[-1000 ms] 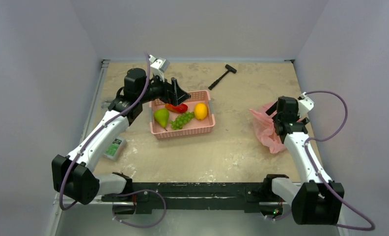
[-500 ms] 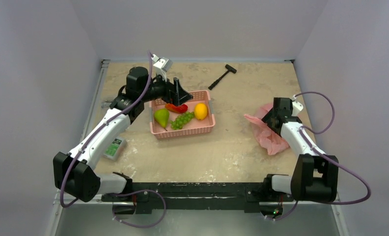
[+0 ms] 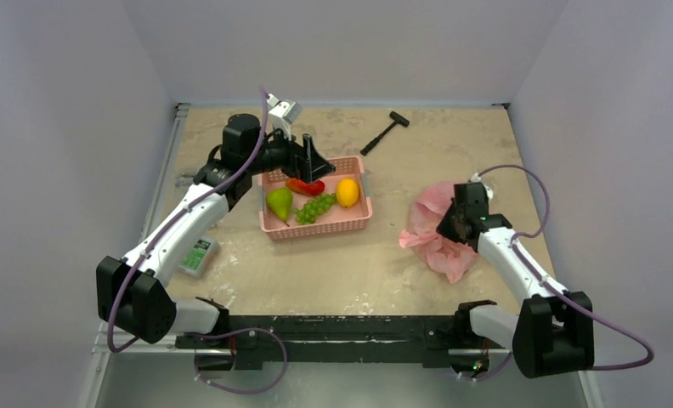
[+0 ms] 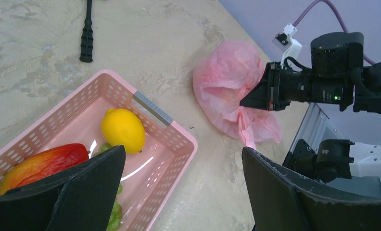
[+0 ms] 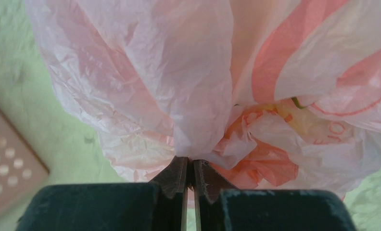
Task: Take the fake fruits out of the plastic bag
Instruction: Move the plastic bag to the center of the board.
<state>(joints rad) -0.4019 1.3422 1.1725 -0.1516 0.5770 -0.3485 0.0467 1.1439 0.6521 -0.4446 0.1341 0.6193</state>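
The plastic bag (image 3: 426, 223) is thin, crinkled pink film, bunched up at the right of the table. My right gripper (image 5: 189, 166) is shut on a gathered fold of it, and its jaws meet on the film. A pale yellow shape (image 5: 306, 124) shows dimly through the bag; the rest of its contents is hidden. In the left wrist view the bag (image 4: 225, 79) rests on the table, pinched by that gripper (image 4: 245, 102). Fake fruits lie in the pink basket (image 3: 358, 223): an orange-yellow oval fruit (image 3: 347, 192) and a red one (image 3: 305, 185). My left gripper (image 4: 184, 190) hovers open over the basket's far side, holding nothing.
A green pear (image 3: 279, 202) and a bunch of green grapes (image 3: 315, 206) also lie in the basket. A black hammer-like tool (image 3: 385, 132) rests at the back. A small green and white box (image 3: 198, 254) sits near the left arm. Walls close in on three sides.
My right gripper has shut on the bag and dragged it left, toward the table's middle, bunching it up. The left arm has barely moved.
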